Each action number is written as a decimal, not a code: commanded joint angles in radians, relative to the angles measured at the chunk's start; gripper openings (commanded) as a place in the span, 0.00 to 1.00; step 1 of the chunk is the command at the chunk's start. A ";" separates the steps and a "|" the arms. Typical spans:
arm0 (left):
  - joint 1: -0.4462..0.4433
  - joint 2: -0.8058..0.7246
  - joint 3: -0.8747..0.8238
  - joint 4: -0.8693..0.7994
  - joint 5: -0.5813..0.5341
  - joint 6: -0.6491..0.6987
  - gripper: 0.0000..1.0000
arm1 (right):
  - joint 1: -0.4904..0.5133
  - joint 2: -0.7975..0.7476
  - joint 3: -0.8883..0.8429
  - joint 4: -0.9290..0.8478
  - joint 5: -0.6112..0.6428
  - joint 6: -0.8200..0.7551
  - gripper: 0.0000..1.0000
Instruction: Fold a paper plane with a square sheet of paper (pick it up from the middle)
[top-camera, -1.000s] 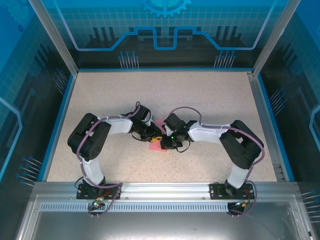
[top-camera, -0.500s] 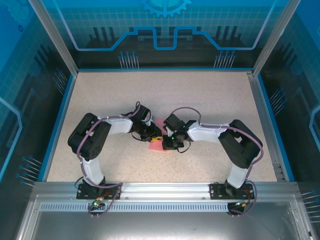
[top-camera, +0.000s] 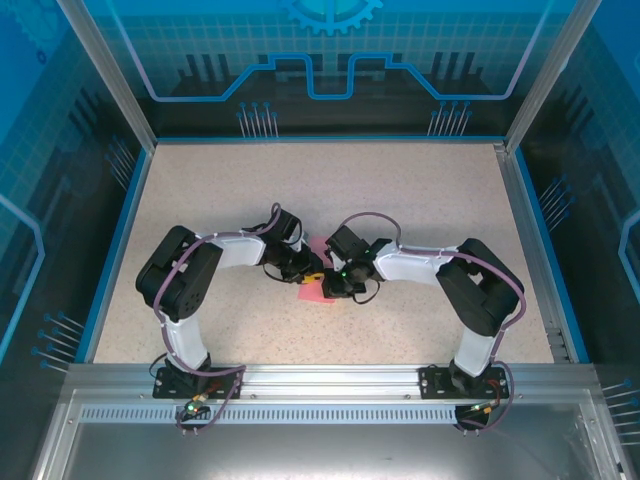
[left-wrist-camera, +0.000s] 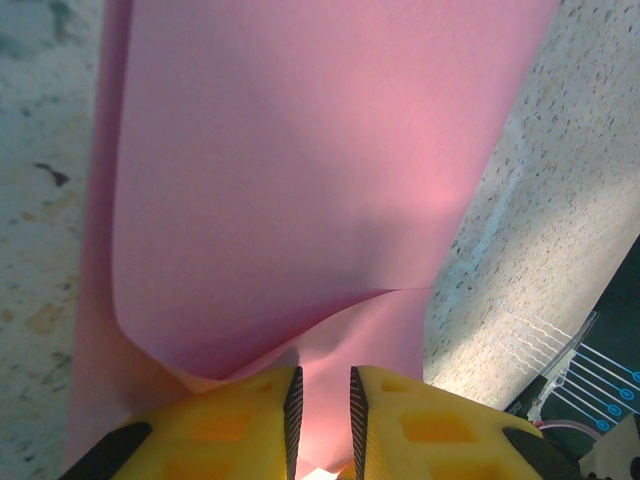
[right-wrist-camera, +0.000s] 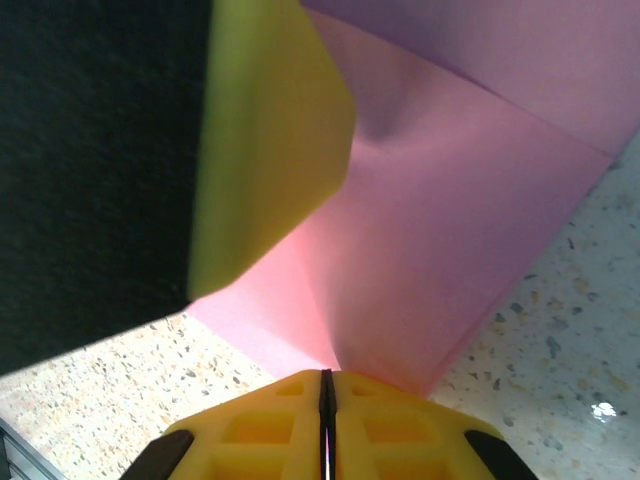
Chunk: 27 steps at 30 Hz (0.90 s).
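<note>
Left claw (left-wrist-camera: 320, 400) part open over pink sheet of paper (left-wrist-camera: 300, 180), right claw (right-wrist-camera: 326, 400) pinching its edge, no legible writing

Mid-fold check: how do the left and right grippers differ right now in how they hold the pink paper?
The left gripper has a narrow gap between its yellow fingers, with the pink paper running into that gap; the right gripper has its fingers pressed fully together, pinching an edge of the paper. The paper curls up ahead of the left gripper and creases ahead of the right. Both meet at the table's middle.

We see a speckled table (top-camera: 420, 190) with blue edges. The pink paper (top-camera: 316, 291) lies on it, right between the two grippers.
</note>
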 joint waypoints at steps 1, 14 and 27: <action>-0.002 0.029 0.004 -0.045 -0.038 -0.007 0.24 | 0.012 0.000 0.020 -0.013 -0.015 -0.012 0.10; -0.002 0.033 0.004 -0.045 -0.040 -0.012 0.24 | 0.012 0.034 -0.010 -0.032 -0.004 -0.011 0.10; -0.002 0.039 0.006 -0.059 -0.056 -0.015 0.24 | 0.012 0.040 -0.016 -0.069 0.016 -0.033 0.10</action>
